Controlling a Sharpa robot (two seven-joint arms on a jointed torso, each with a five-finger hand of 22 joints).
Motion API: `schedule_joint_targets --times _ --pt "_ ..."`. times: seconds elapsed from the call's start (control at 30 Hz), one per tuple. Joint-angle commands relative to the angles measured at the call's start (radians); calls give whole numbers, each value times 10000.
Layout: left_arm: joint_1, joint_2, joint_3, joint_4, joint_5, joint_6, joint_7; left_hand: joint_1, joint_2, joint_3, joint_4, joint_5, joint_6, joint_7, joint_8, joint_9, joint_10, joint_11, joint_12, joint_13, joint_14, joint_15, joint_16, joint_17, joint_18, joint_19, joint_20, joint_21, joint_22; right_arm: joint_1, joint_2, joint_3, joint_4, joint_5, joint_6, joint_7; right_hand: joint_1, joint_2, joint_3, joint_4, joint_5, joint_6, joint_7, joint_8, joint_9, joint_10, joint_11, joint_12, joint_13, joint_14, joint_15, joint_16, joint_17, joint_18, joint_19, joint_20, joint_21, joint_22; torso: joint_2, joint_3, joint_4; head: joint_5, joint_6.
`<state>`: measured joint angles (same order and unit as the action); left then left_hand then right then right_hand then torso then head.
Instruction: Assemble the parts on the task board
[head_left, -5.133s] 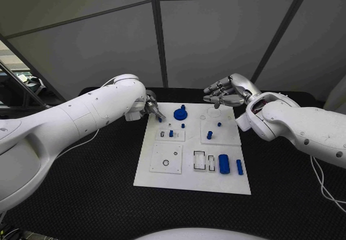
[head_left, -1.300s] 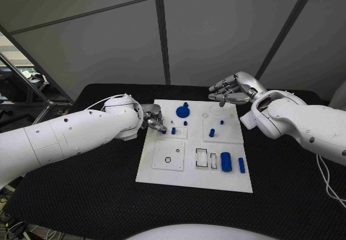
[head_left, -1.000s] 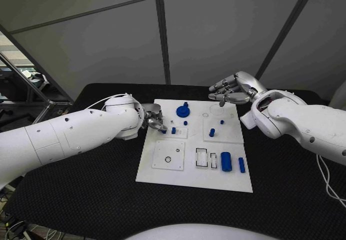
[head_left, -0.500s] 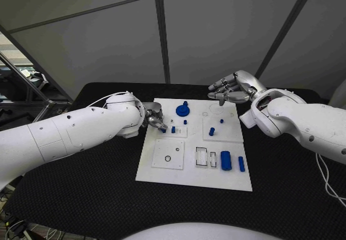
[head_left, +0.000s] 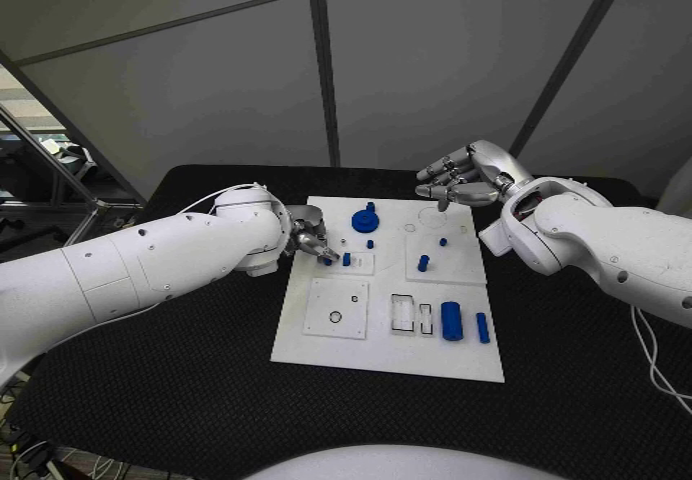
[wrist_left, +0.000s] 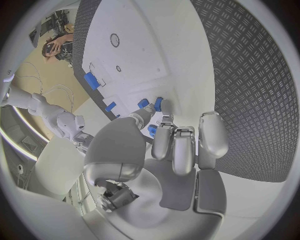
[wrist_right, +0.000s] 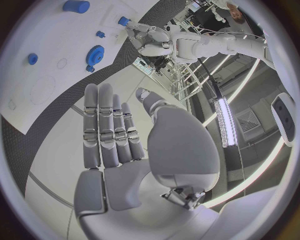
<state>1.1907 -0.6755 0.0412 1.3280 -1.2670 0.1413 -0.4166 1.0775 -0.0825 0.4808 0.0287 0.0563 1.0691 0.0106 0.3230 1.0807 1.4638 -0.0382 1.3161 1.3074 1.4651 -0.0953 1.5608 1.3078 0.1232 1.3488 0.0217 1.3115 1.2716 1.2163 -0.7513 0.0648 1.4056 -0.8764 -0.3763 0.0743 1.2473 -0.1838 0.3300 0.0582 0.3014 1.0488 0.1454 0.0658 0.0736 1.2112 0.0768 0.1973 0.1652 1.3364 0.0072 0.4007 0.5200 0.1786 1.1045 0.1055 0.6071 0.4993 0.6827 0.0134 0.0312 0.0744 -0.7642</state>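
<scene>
robot hands worked at a white task board lying in the middle of a black table. the left hand sat low at the board's left edge, its fingers curled together over a small blue part; in the left wrist view the fingertips bunched right at that piece, but whether they actually gripped it could not be told. another small blue peg stood just beside that hand in a raised square tile.

the right hand hovered above the board's far right corner, holding nothing, its fingers lying straight and close side by side with the thumb set apart, as the right wrist view showed.

a blue gear rested near the board's far edge, between the two hands, with a small blue stud just on its near side. a short blue peg stood upright in the right-hand tile, another tiny one a little beyond it. nearer the robot, a blue cylinder lay on its side next to a thinner blue bar, both to the right of two rectangular slots. a square tile with a small ring hole sat on the near left of the board.
</scene>
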Motion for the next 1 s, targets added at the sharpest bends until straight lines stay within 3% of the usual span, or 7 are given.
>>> schedule_joint_targets --times 0.03,0.5,0.77,0.83,0.93,1.0 --pt "-47 43 -39 -71 111 336 -224 -104 9 -64 146 -46 68 45 -29 -7 363 -75 67 1580 1038 17 42 2562 -406 67 6 -26 22 18 7 6 6 29 32 60 -46 80 -7 41 59 -47 -9 -7 -4 -66 1 65 -20 -49 4 -10 23 27 3 94 -55 -14 -1 0 1 -6 -10" --pt "-47 71 -40 -237 113 213 -279 -222 -97 -415 681 -56 106 38 -11 20 369 -80 82 1585 1038 0 40 2559 -417 116 -14 -4 83 18 -13 6 13 29 24 55 -53 79 -11 45 59 -48 -9 -7 -4 -69 2 67 -22 -50 5 -10 25 27 4 95 -59 -15 -6 -1 3 -33 2" --pt "-49 -15 -37 -193 460 -455 -136 -589 -496 -1056 1723 -77 117 48 -17 48 356 -80 50 1574 1022 -32 -7 2502 -410 108 -48 -49 74 18 -16 5 9 29 26 60 -53 79 -11 45 59 -48 -9 -7 -4 -69 2 67 -22 -50 5 -10 25 27 4 95 -59 -15 -2 -3 10 -56 46" --pt "-48 -54 -35 -198 805 -987 1 -514 -655 -1223 2065 -74 -7 77 -87 35 191 -65 -396 1390 940 -15 -250 2216 -324 -137 -45 -371 -250 18 -17 5 3 29 25 59 -53 79 -11 45 59 -48 -9 -7 -4 -69 2 67 -22 -50 5 -10 25 27 4 95 -59 -15 -7 1 8 -69 50" --pt "-47 -108 -10 -208 1320 -1693 212 -352 -899 -1451 2563 -75 -512 258 -490 -222 -451 68 -2085 658 794 81 -659 1767 -196 -542 18 -934 -790 18 -22 5 -1 29 24 58 -53 79 -11 45 59 -48 -9 -7 -4 -69 2 67 -22 -50 5 -10 25 27 4 95 -59 -15 -5 1 11 -71 64" --pt "-46 -136 21 -211 1560 -1939 303 -224 -929 -1529 2637 -70 -625 343 -667 -408 -846 147 -3099 190 757 151 -775 1648 -158 -656 67 -1125 -956 18 -25 5 -4 29 24 54 -53 79 -11 45 59 -48 -9 -7 -4 -69 2 67 -22 -50 5 -10 25 27 4 95 -59 -15 3 -1 3 -73 77"
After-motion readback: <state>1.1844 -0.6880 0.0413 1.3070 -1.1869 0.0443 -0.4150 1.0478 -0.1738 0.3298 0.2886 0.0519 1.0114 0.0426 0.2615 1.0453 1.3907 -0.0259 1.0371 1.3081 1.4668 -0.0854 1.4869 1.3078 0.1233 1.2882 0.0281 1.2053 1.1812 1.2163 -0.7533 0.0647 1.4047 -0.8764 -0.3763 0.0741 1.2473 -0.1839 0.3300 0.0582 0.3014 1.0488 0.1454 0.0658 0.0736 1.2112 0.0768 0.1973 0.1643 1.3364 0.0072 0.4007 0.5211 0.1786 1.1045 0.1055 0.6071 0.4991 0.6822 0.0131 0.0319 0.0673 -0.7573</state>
